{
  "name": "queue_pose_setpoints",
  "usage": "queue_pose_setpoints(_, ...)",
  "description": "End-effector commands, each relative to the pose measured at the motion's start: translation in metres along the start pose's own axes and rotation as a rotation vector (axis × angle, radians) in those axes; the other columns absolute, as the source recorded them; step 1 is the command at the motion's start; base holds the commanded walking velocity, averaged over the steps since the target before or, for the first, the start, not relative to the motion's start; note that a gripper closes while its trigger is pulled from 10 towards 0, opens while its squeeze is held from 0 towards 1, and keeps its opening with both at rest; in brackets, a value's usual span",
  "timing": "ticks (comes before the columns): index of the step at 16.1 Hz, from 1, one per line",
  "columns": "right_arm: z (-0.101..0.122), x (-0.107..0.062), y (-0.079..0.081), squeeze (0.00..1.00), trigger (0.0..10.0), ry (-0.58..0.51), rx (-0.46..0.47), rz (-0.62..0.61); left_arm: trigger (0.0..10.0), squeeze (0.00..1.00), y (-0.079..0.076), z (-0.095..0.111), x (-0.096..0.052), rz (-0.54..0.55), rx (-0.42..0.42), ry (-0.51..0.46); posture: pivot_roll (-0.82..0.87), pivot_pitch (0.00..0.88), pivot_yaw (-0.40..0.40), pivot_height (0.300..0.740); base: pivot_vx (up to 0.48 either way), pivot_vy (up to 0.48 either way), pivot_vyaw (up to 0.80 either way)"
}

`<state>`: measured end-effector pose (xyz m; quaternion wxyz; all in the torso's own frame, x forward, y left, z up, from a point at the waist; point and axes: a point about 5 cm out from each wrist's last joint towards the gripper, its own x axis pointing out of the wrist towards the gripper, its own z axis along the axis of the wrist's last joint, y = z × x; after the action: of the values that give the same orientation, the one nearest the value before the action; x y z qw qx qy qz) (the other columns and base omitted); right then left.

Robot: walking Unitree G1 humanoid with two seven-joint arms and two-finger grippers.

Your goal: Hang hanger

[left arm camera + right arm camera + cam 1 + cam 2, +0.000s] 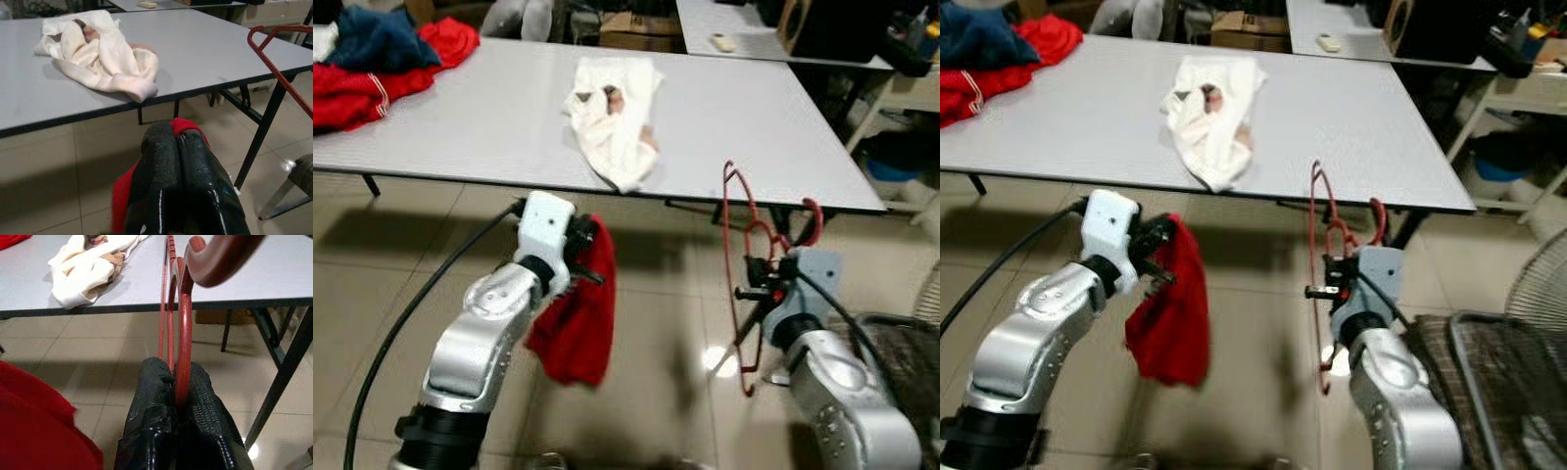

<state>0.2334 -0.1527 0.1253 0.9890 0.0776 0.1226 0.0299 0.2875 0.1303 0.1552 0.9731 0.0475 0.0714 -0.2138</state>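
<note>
1. Right end effector (766, 282) is clamped on the red hanger (740, 245), at 5 o'clock below the surface (489, 117).
2. Left end effector (590, 257) pinches the red cloth (578, 323).
3. Risk: the thin hanger may twist or slip in the grip; the cloth may snag it.

Head stereo looking down, wrist cameras close, sharing grey table (489, 117)

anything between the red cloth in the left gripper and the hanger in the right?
Nothing. In the left eye view, only bare tiled floor shows between the red cloth and the red hanger; they hang apart.
</note>
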Motion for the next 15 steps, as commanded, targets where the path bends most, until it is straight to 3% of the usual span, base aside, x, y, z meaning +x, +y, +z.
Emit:
queue_pose_setpoints(1, 0.002, -0.001, 0.004, 0.00, 10.0, -0.012, 0.001, 0.015, 10.0, 0.00, 0.002, 0.005, 0.000, 0.008, 0.003, -0.018, -0.03, 0.047, -0.022, 0.740, 0.000, 0.000, 0.00)
queue_pose_setpoints(7, 0.006, 0.001, 0.001, 0.00, 10.0, -0.037, -0.020, 0.013, 10.0, 0.00, 0.002, 0.007, 0.002, 0.024, -0.021, -0.054, -0.04, 0.038, -0.024, 0.740, 0.000, 0.000, 0.00)
queue_pose_setpoints(15, 0.023, 0.006, 0.005, 0.00, 10.0, -0.080, -0.093, 0.093, 10.0, 0.00, 0.005, 0.025, 0.014, 0.003, -0.054, -0.115, -0.07, 0.010, -0.006, 0.740, 0.191, 0.000, -0.73)
